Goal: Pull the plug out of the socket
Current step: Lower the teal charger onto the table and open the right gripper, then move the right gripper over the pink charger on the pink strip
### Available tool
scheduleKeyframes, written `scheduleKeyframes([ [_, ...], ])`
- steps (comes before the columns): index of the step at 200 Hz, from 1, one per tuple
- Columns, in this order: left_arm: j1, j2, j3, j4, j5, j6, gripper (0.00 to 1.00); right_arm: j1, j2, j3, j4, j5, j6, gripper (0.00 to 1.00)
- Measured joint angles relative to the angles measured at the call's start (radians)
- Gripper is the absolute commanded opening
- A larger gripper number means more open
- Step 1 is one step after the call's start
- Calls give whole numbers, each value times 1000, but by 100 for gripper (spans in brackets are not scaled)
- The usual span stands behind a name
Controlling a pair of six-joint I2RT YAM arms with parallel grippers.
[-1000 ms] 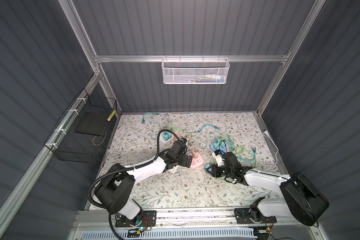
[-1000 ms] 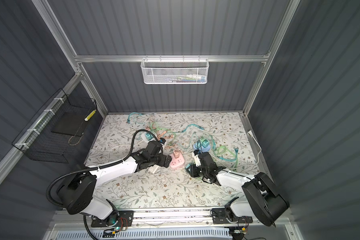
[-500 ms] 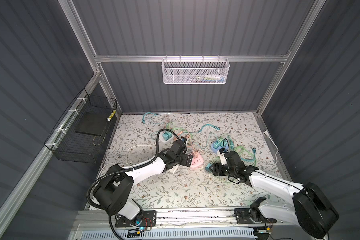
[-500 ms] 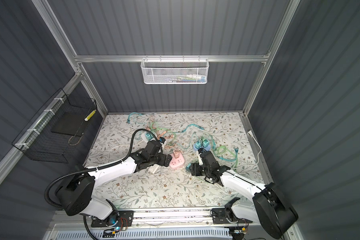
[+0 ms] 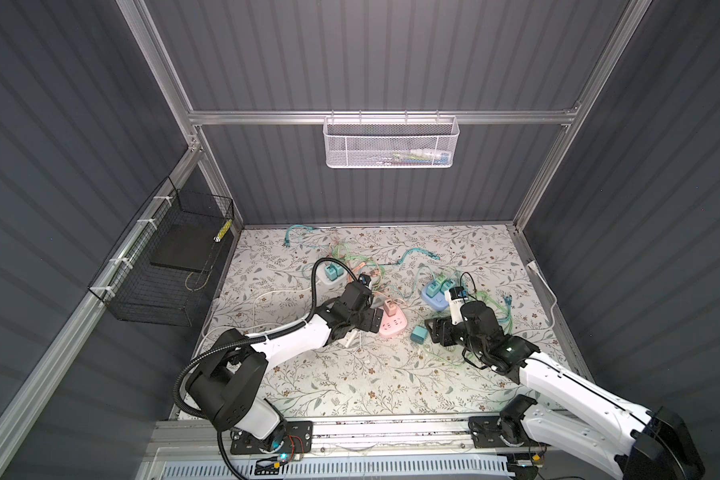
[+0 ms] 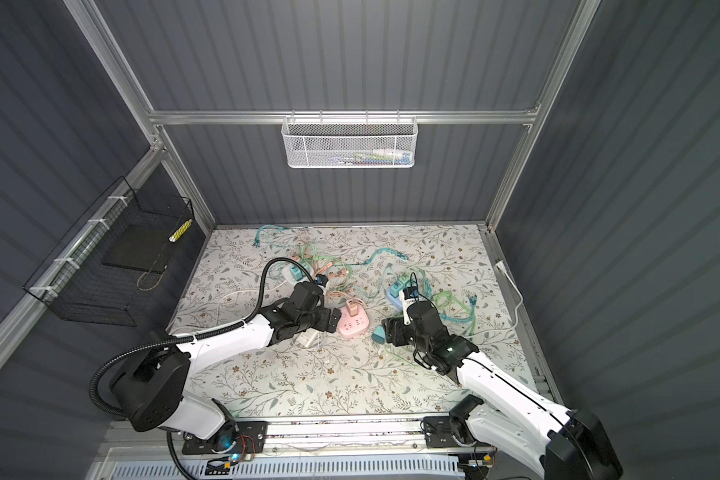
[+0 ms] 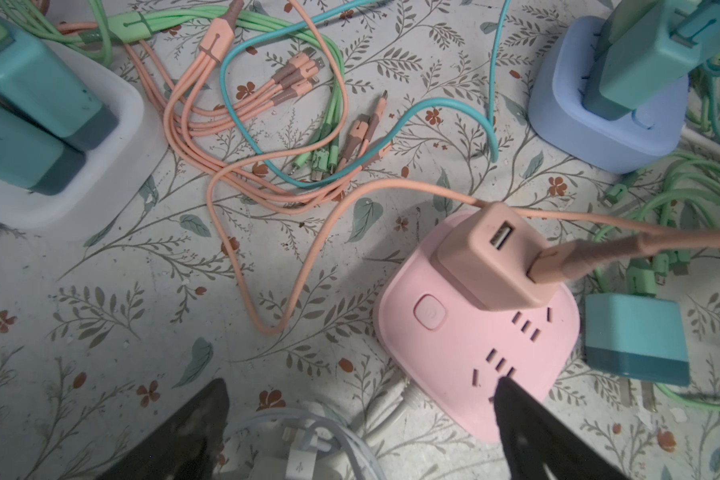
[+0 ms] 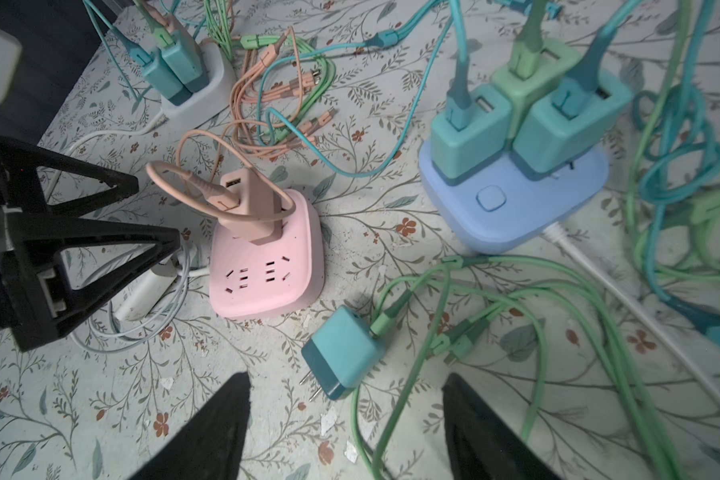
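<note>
A pink socket [image 5: 393,326] [image 8: 262,266] sits mid-table with a pink plug [image 7: 491,257] [image 8: 250,208] and its cable still seated in it. A teal plug [image 5: 419,334] [image 8: 341,353] lies loose on the table beside the socket, prongs bare, a green cable attached. My right gripper [image 8: 346,378] [image 5: 431,332] is open just behind that plug, its fingers on either side and clear of it. My left gripper [image 7: 360,381] [image 5: 373,322] is open wide on the socket's other side. One of its fingertips [image 7: 512,399] lies over the socket's near corner.
A blue socket [image 5: 435,297] [image 8: 512,199] carries three teal and green plugs. A white socket [image 5: 331,276] [image 8: 192,91] holds two teal plugs. Green, teal and pink cables [image 8: 516,316] tangle around them. A white charger with coiled cable [image 7: 304,457] lies under my left gripper.
My right gripper has opened and let go of the teal plug, which now lies on the table. The right arm has shifted slightly. The left arm has held still.
</note>
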Motion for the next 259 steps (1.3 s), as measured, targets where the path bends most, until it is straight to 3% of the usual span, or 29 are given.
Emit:
scheduleKeyframes([
  [41,0,0,-3,3,-6,-5,100,74,-39,0,-21,153,-5,73],
  [80,0,0,-3,2,-27,-23,100,187,7,0,18,219,-50,72],
  [165,0,0,-6,1,-85,-63,100,315,271,55,185,235,-119,70],
  [259,0,0,-35,-13,-148,-72,100,319,554,214,277,212,-168,67],
])
